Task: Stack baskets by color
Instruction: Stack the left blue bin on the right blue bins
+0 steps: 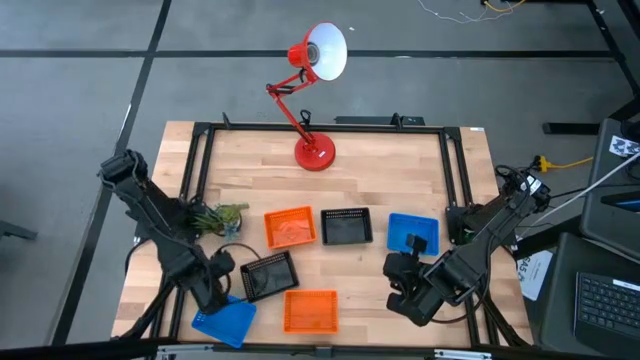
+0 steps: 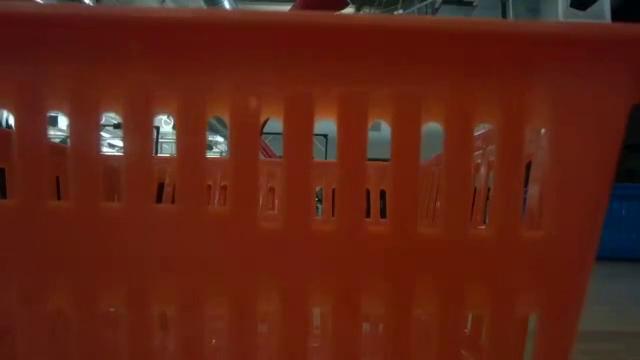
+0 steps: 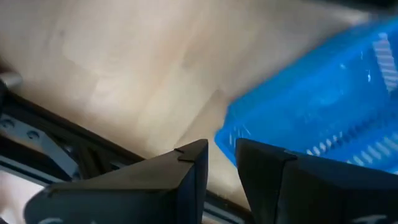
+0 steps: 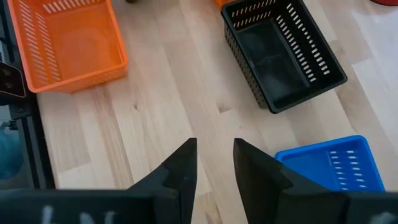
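Baskets are lying mostly apart on the wooden surface: orange baskets at and, black baskets at and, blue baskets at and. How many are nesting inside each cannot be told; no colour is looking fully gathered, so most sorting is remaining. The left pincer is hovering narrowly parted beside the near blue basket; the right pincer is waiting slightly parted, holding nothing.
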Controlling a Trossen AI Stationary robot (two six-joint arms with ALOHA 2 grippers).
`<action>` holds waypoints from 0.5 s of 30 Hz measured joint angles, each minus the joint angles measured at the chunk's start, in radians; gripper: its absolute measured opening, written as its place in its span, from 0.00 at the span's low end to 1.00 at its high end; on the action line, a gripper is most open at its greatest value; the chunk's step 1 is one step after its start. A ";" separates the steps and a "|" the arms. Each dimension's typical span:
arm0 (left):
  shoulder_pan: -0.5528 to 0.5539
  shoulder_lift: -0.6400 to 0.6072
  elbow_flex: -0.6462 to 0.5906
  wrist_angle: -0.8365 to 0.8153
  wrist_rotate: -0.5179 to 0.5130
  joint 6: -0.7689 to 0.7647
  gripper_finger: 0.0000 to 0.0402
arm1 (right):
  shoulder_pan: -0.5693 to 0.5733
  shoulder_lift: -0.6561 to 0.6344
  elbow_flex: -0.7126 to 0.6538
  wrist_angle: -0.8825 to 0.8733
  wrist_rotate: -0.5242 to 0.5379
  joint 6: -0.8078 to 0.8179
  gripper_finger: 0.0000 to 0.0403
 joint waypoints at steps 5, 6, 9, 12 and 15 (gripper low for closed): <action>-0.099 0.000 0.000 0.044 -0.006 -0.082 0.18 | 0.003 0.000 0.000 0.020 0.000 0.000 0.26; -0.125 0.000 0.000 0.050 -0.005 -0.115 0.18 | 0.003 0.000 0.000 0.023 -0.001 0.000 0.26; -0.189 0.000 0.000 0.059 -0.064 -0.248 0.18 | 0.003 0.001 0.000 0.025 -0.001 0.000 0.26; -0.225 0.000 0.000 0.078 -0.116 -0.400 0.18 | 0.003 0.001 0.000 0.025 -0.001 0.000 0.26; -0.247 0.005 0.000 0.093 -0.151 -0.492 0.18 | 0.003 0.001 0.000 0.025 -0.001 0.000 0.26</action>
